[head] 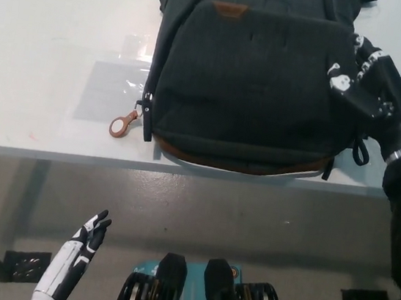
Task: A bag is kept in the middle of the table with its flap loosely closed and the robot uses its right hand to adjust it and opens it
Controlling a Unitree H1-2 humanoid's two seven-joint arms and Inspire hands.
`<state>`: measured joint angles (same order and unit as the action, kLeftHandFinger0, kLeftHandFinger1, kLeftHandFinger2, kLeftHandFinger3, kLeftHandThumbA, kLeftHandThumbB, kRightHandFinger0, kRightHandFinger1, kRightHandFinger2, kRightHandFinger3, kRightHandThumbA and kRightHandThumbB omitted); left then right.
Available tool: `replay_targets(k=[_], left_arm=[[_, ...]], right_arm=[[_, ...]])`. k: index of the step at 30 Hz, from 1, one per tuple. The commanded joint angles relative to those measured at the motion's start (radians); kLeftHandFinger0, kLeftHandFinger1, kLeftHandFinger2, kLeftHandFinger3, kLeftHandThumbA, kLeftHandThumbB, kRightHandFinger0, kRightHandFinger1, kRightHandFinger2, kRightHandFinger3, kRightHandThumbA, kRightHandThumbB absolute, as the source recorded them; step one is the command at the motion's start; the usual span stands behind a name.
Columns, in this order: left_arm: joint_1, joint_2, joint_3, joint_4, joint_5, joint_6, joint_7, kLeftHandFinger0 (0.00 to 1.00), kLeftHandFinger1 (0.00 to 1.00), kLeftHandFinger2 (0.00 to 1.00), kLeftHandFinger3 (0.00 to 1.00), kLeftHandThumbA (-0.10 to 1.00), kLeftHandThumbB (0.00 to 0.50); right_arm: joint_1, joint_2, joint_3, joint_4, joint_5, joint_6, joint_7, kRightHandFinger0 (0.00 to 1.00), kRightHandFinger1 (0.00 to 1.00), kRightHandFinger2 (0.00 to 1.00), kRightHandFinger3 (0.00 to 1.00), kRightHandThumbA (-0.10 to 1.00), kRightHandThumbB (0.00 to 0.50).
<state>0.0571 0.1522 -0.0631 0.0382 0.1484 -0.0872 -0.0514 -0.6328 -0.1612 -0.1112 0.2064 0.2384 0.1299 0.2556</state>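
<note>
A dark grey bag [250, 79] with brown trim lies flat on the white table [51, 49], its flap down over the front. A brown ring pull [123, 123] hangs from a zipper at its left side. My black right hand [365, 79] rests against the bag's right edge, fingers pressed to the flap's side; whether they grip the fabric I cannot tell. My white left hand [76, 256] hangs low at the lower left, below the table's front edge, fingers apart and holding nothing.
A clear plastic sheet [117, 83] lies on the table left of the bag. The table's front edge [59, 157] runs across the middle of the picture, with grey floor below. A black strap loop [361, 150] hangs off the bag's right side.
</note>
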Motion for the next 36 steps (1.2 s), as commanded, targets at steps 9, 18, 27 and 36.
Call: replay_targets(k=[9,18,27,36], left_arm=[[-0.008,0.011,-0.018,-0.025,0.031,-0.016,-0.002,1.0,1.0,1.0,1.0,1.0,0.32],[0.047,0.009,-0.018,-0.053,0.022,-0.018,-0.003,1.0,1.0,1.0,1.0,1.0,0.286],[0.024,0.019,-0.012,-0.058,0.014,-0.009,-0.011,1.0,1.0,1.0,1.0,1.0,0.283],[-0.037,0.015,-0.01,-0.025,0.02,0.01,-0.007,1.0,1.0,1.0,1.0,1.0,0.288]], right_arm=[[0.327,0.071,0.123,-0.534,-0.556,-0.324,-0.213,0.0,0.21,0.56,0.59,-0.1,0.08],[0.613,0.099,0.23,-0.474,-0.635,-0.529,-0.256,0.01,0.26,0.64,0.64,-0.1,0.131],[0.723,-0.007,0.337,-0.288,-0.601,-0.485,-0.162,0.39,0.54,0.64,0.74,0.34,0.143],[0.747,-0.152,0.388,-0.267,-0.628,-0.386,-0.111,1.0,1.0,1.0,1.0,0.65,0.172]])
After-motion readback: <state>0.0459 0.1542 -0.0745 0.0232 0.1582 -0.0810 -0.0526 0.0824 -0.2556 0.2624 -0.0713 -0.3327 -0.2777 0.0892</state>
